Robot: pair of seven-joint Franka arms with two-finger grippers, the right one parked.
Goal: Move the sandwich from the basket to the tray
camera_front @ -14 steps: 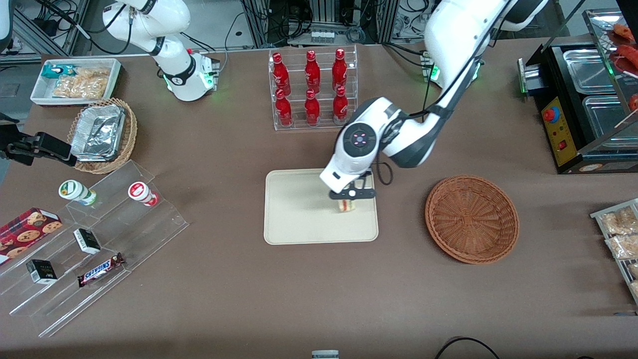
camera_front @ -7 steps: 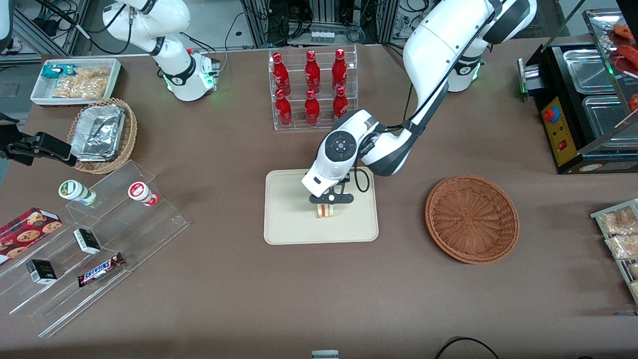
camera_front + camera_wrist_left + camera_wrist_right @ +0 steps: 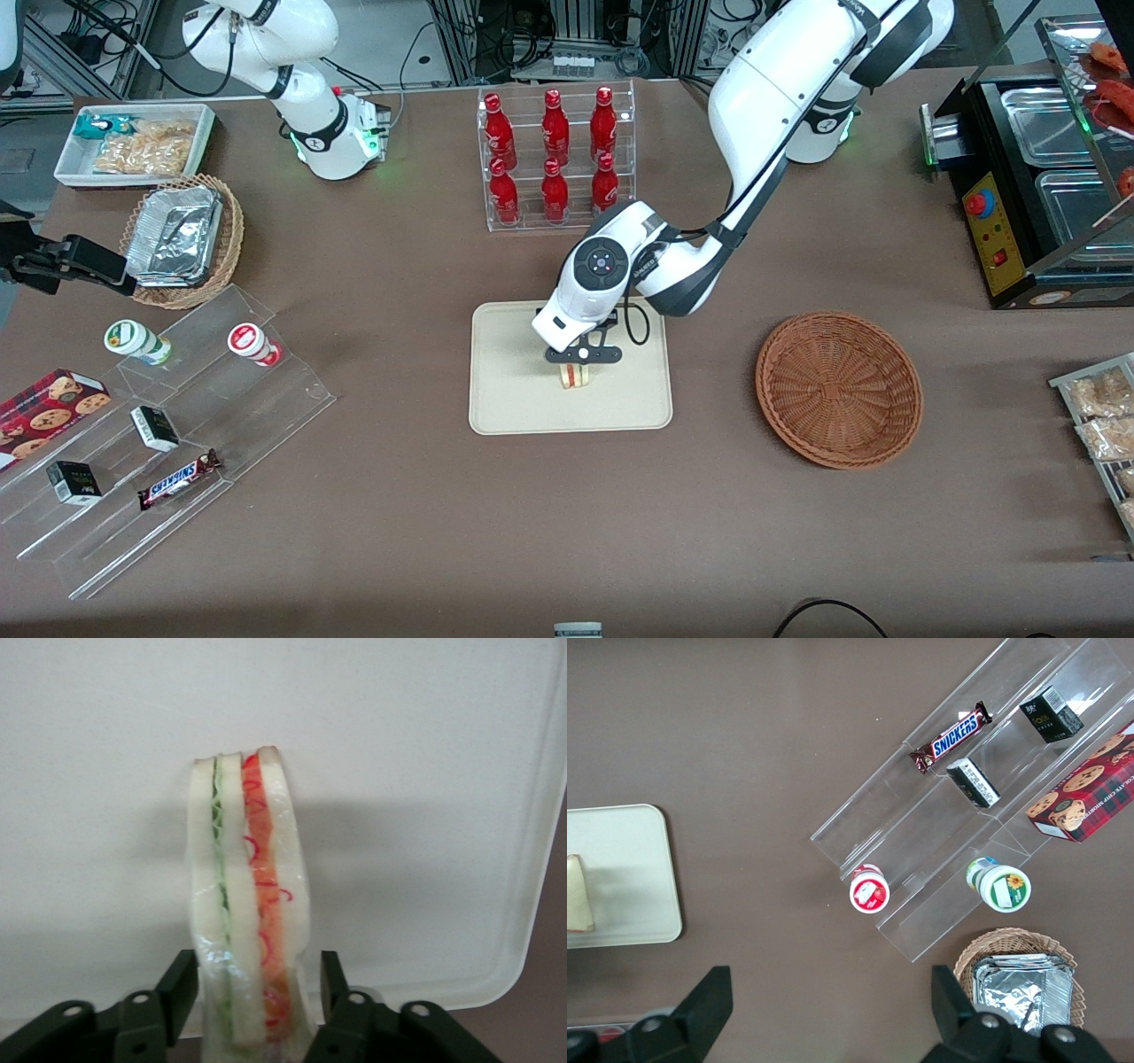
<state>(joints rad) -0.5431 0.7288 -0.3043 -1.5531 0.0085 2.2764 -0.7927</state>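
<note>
The left arm's claw [image 3: 578, 365] hangs low over the middle of the tray [image 3: 505, 399], and its two fingers [image 3: 180, 985] are opening with the sandwich [image 3: 576, 377] between them. In the wrist view the sandwich [image 3: 248, 904] stands on edge above the cream tray [image 3: 443, 771], a finger loosely beside each of its white bread faces, the red filling stripe and a thin green line running along the cut edge that faces the camera. Whether the wedge's lower end touches the tray floor cannot be told. The parked arm's wrist view catches one pale corner of the sandwich [image 3: 579, 895] over the tray [image 3: 638, 877]. The basket [image 3: 838, 388], round and reddish-brown, lies on the brown surface [image 3: 567, 523] toward the working arm's end, well apart from the tray, with nothing in it. Farther from the front camera than the tray stands a clear rack of red bottles [image 3: 554, 155]. Toward the parked arm's end are a stepped clear display [image 3: 168, 434] carrying a Snickers bar [image 3: 180, 478], a cookie box [image 3: 44, 412] and two small cups, a tan wicker basket of foil trays [image 3: 182, 239], and a white bin of snack bags [image 3: 137, 142]
</note>
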